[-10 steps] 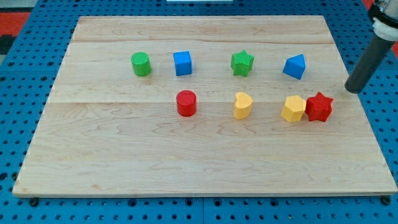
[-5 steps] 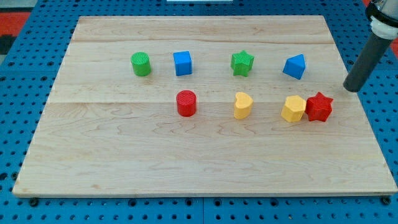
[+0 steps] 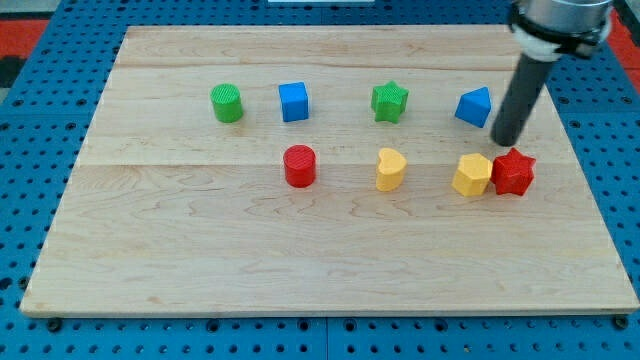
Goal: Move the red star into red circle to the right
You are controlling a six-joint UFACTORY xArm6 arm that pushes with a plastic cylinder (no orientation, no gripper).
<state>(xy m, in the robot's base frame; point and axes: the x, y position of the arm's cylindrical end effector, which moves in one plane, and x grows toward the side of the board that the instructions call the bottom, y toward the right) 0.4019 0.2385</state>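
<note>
My tip (image 3: 505, 143) sits just above the red star (image 3: 514, 172), which touches the yellow block (image 3: 471, 175); no hand shows.

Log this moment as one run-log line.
my tip: above red star, right of blue block | red star touching yellow block | red circle far left

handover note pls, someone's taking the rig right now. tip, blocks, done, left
My tip sits just above the red star, between it and the blue block.
Red star is at the view's right, touching the yellow block on its left.
Red circle sits far to the view's left, past the yellow heart.
Done: nothing; the star is not at the circle.
Left: push the star left to the circle, likely around both yellow blocks.
</note>
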